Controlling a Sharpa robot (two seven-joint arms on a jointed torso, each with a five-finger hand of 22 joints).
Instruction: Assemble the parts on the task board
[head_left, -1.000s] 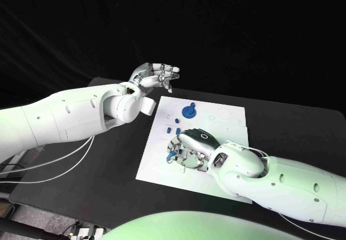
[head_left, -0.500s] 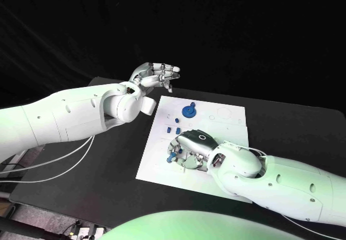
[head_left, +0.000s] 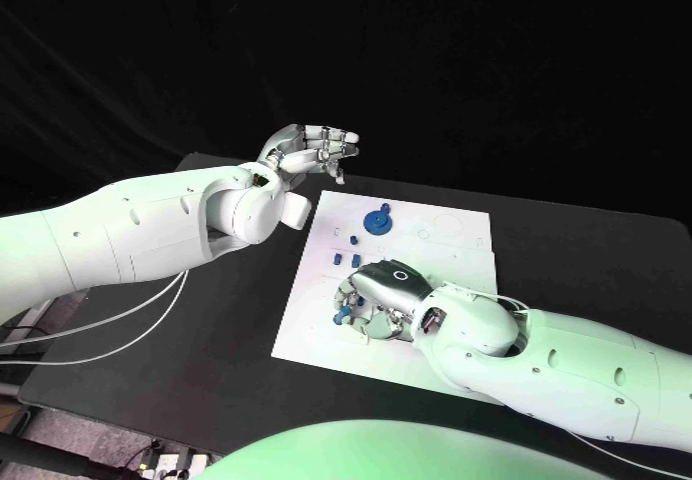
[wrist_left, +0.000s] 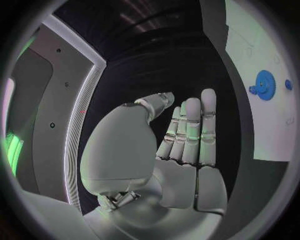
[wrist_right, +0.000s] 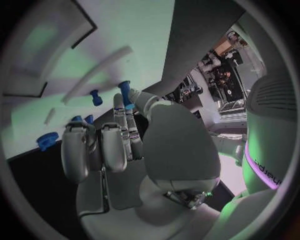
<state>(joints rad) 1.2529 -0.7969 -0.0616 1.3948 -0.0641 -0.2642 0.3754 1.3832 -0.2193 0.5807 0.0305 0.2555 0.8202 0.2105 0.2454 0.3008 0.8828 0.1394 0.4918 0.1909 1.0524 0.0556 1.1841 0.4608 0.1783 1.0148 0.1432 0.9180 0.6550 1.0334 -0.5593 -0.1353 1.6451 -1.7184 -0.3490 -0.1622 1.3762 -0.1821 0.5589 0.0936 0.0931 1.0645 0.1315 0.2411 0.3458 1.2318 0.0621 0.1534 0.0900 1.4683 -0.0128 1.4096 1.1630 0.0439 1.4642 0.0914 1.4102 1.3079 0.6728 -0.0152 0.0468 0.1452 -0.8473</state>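
Note:
The white task board (head_left: 433, 240) lies mid-table. A blue gear (head_left: 378, 221) (wrist_left: 265, 85) sits near its far edge, and three small blue pegs (head_left: 343, 260) stand below it. My right hand (head_left: 378, 298) reaches down onto the board's near half. In the right wrist view its thumb and a finger pinch a blue peg (wrist_right: 124, 90) standing on the board (wrist_right: 94, 45). Another blue peg (wrist_right: 95, 97) and a blue toothed piece (wrist_right: 45, 141) lie close by. My left hand (head_left: 310, 148) (wrist_left: 187, 145) hovers beyond the board's far left corner, fingers straight and holding nothing.
The black table (head_left: 216, 330) surrounds the board, with bare surface left of it and along the near edge. My left forearm (head_left: 159, 230) hangs over the table's left side. White cables (head_left: 116, 330) trail off the left edge.
My right hand has crept slightly toward the board's near edge, staying on the blue peg. The left hand has not moved.

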